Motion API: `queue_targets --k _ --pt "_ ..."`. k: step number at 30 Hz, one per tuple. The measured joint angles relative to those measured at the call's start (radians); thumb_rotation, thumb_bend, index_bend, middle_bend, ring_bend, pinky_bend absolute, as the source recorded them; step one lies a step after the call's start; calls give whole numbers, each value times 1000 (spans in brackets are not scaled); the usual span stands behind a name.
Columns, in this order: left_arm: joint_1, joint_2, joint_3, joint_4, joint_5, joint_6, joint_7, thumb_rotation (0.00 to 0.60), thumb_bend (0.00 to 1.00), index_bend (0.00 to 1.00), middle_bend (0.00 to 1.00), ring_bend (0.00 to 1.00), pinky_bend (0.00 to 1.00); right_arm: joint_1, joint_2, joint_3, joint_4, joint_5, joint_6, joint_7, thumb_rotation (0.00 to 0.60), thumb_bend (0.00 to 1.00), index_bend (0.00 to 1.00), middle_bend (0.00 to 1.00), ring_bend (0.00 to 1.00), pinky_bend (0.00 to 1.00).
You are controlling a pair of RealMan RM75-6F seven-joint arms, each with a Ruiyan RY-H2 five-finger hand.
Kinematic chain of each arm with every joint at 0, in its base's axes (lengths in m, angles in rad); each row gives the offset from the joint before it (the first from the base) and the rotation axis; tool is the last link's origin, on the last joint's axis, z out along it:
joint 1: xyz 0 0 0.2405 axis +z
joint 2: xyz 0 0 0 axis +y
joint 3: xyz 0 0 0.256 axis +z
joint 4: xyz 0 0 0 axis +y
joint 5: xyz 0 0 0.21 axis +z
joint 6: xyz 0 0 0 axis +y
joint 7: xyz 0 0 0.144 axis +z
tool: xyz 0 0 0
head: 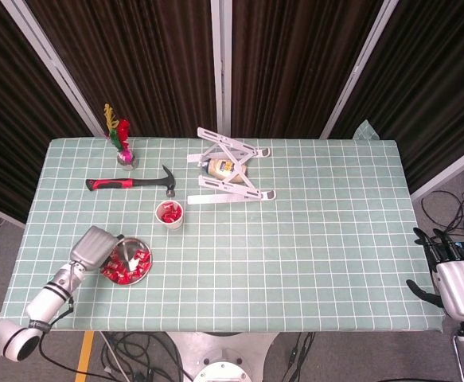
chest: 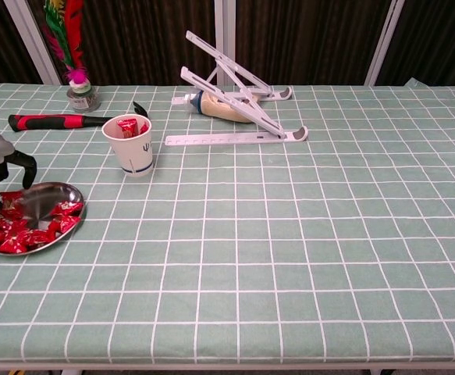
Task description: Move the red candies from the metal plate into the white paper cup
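A metal plate (head: 136, 243) near the table's front left holds several red candies (head: 120, 273). In the chest view the plate (chest: 46, 198) is bare at its back, and the candies (chest: 12, 234) crowd its front. The white paper cup (head: 169, 215) stands just behind and to the right, with red candies inside (chest: 128, 125). My left hand (head: 95, 248) hovers over the plate's left side; its dark fingers (chest: 23, 167) are curved down and apart with nothing seen in them. My right hand (head: 458, 288) hangs past the table's right edge, fingers spread and empty.
A red-handled hammer (head: 128, 184) lies behind the cup. A small pot with a feather shuttlecock (head: 125, 156) stands at the back left. A white folding stand (head: 228, 177) with a tube (chest: 223, 109) lying in it sits at the back centre.
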State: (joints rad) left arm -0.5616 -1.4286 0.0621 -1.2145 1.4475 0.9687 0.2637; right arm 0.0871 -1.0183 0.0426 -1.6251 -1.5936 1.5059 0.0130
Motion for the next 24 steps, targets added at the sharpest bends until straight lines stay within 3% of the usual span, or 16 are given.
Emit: queue_targets --k 24 --pt "4 -70 5 124 3 -56 -70 600 363 559 972 962 1000 -4 7 -1 -15 6 3 -10 600 101 84 282 98 314"
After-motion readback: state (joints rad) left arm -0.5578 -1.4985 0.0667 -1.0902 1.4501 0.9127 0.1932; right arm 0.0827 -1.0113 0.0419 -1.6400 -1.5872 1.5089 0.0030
